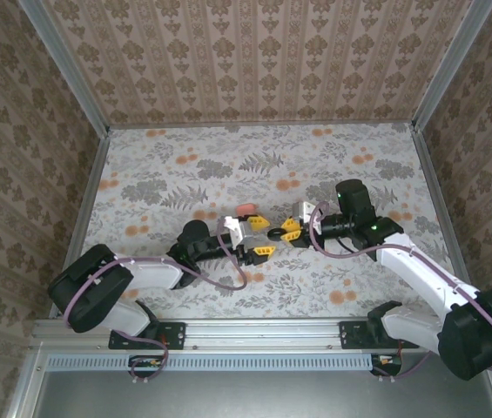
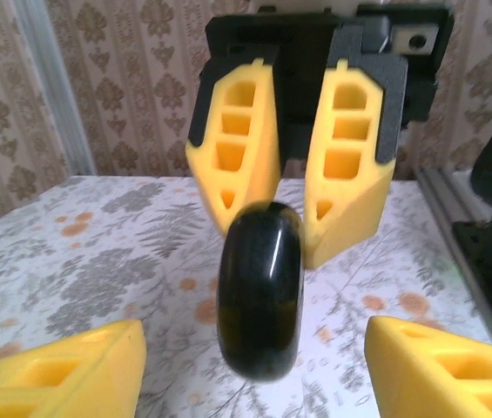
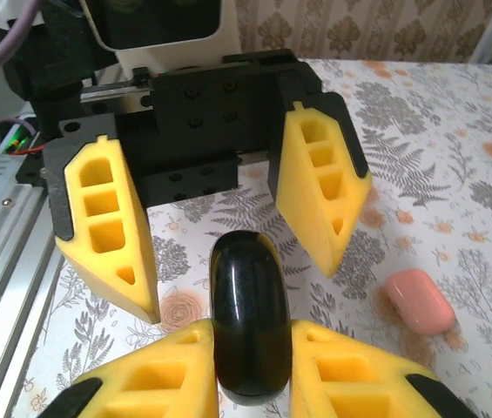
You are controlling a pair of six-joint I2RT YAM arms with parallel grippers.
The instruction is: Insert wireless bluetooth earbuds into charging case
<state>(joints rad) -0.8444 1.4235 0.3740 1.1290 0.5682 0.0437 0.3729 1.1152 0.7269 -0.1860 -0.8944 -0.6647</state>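
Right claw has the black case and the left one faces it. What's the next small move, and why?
Probably open the left claw further and back it away from the glossy black oval charging case. The right claw clamps one end, the left claw's yellow fingers stand open either side of the other end, and the case looks shut; the right claw has it, so the left one can move clear.

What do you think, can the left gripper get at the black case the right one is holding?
Probably yes: the left gripper is open and faces the black case, which sticks out of the right gripper's shut fingers, with nothing between them.
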